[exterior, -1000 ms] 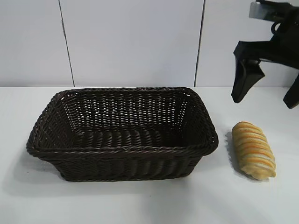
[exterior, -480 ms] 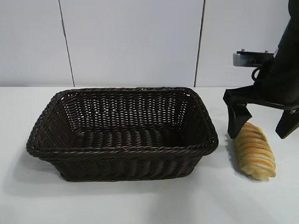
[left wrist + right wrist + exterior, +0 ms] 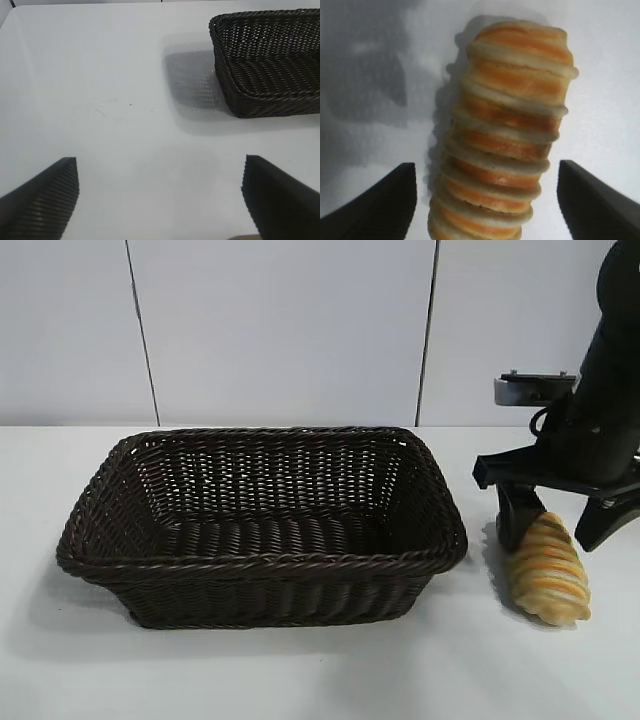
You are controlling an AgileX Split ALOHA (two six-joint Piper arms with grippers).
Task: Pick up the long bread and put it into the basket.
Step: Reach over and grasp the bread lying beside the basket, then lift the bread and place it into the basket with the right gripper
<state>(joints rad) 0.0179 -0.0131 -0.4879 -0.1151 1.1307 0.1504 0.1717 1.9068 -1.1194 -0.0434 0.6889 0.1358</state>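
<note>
Straddling the long bread [image 3: 547, 568] beside the basket [image 3: 262, 562], right gripper [image 3: 551, 524] jaws apart; left gripper [image 3: 160, 200] jaws wide.

A plain white surface [image 3: 300, 670] fills the lower part of the scene, matte and evenly lit, with soft grey shadows lying on it. Behind it stands a pale wall [image 3: 280, 330] of flat panels, split by two thin dark vertical seams [image 3: 140, 330]. Close under the fingers the surface shows only a few faint scuffs and tiny dark specks [image 3: 131, 104].
</note>
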